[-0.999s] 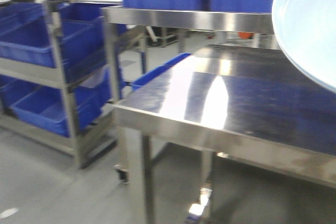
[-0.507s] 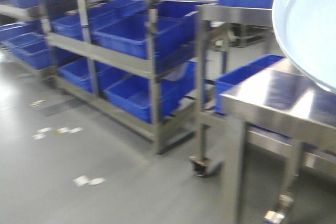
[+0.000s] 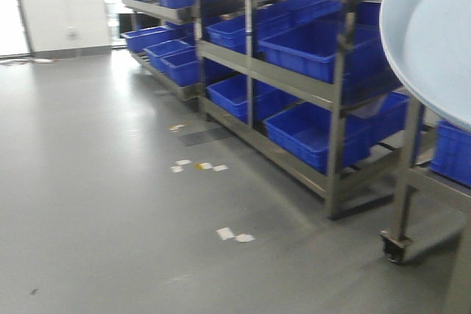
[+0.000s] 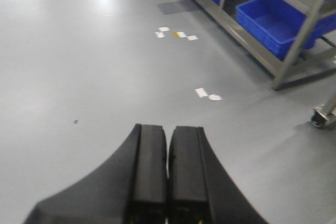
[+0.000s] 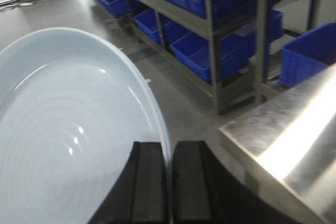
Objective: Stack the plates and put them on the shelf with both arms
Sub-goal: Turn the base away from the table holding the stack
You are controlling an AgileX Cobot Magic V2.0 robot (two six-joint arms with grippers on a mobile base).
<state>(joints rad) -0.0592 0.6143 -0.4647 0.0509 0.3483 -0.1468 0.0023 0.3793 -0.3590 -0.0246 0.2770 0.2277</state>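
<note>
Right wrist view: the right gripper (image 5: 169, 182) is pinched shut on the near rim of one plate (image 5: 68, 145); a second plate under it cannot be confirmed. The plate is held tilted and spreads toward 10 o'clock from the fingers. The shelf (image 5: 209, 51) with blue crates (image 5: 194, 56) is seen at 1 o'clock, well apart, across the floor (image 4: 79, 66). The left gripper (image 4: 168, 177) is closed on nothing, with the shelf at 2 o'clock. The right arm is judged the nearer, carrying one.
</note>
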